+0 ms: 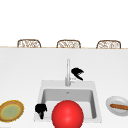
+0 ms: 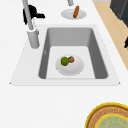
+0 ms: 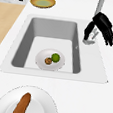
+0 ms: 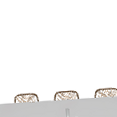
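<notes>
At nine o'clock on the counter sits the yellow-rimmed plate (image 1: 11,110). Just inside it, the left hand (image 1: 40,109) hangs at the sink's (image 1: 40,91) front-left corner, fingers pointing down, apparently holding nothing, though the curl is hard to judge. A red ball (image 1: 67,114) sits at six o'clock. In the basin a white dish (image 3: 50,59) carries a green fruit (image 3: 55,57) and a brown one (image 3: 48,61). At twelve o'clock, the right hand (image 3: 102,27) hovers beside the faucet (image 1: 68,72), fingers loosely spread, gripping nothing. At three o'clock, a bowl (image 1: 118,106) holds a sausage (image 1: 120,106).
</notes>
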Motion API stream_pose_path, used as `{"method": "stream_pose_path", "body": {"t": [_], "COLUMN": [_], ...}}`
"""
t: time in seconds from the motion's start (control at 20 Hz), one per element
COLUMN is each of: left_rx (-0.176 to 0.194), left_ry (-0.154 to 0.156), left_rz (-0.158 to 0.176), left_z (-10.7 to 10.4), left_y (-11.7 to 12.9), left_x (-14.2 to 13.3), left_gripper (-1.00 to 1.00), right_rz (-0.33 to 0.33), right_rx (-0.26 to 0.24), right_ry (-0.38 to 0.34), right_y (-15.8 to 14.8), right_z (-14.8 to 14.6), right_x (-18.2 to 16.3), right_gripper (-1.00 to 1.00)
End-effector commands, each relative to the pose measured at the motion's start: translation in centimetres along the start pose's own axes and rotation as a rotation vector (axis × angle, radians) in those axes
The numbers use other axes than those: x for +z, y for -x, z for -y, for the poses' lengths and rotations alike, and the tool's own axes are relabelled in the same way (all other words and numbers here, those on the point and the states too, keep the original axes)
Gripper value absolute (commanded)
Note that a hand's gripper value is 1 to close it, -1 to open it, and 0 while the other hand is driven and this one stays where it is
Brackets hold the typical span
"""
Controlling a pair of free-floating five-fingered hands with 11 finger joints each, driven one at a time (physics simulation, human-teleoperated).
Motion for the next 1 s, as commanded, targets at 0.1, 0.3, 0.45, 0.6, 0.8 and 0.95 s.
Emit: {"method": "stream_pose_path", "body": {"t": [0.1,0.3,0.45,0.6,0.8,0.95], "left_rx": [0.0,0.0,0.0,0.0,0.0,0.0], "left_ry": [0.0,0.0,0.0,0.0,0.0,0.0], "left_rz": [0.0,0.0,0.0,0.0,0.0,0.0], "left_z": [0.0,0.0,0.0,0.0,0.0,0.0], "left_y": [0.0,0.0,0.0,0.0,0.0,0.0], "left_x": [0.0,0.0,0.0,0.0,0.0,0.0], "left_gripper": [0.0,0.0,0.0,0.0,0.0,0.0], "right_rz": [0.161,0.25,0.338,0.403,0.443,0.479], "right_rx": [-0.056,-0.066,-0.056,-0.084,-0.19,-0.265], "right_ry": [0.01,0.014,0.032,0.051,0.121,0.147], "right_y": [0.1,0.3,0.1,0.2,0.8,1.2], "right_z": [-0.3,-0.4,-0.7,-0.9,-1.7,-2.1], "right_x": [0.3,0.4,0.5,0.8,0.4,0.0], "right_gripper": [-1.0,-1.0,-1.0,-1.0,-1.0,-1.0]}}
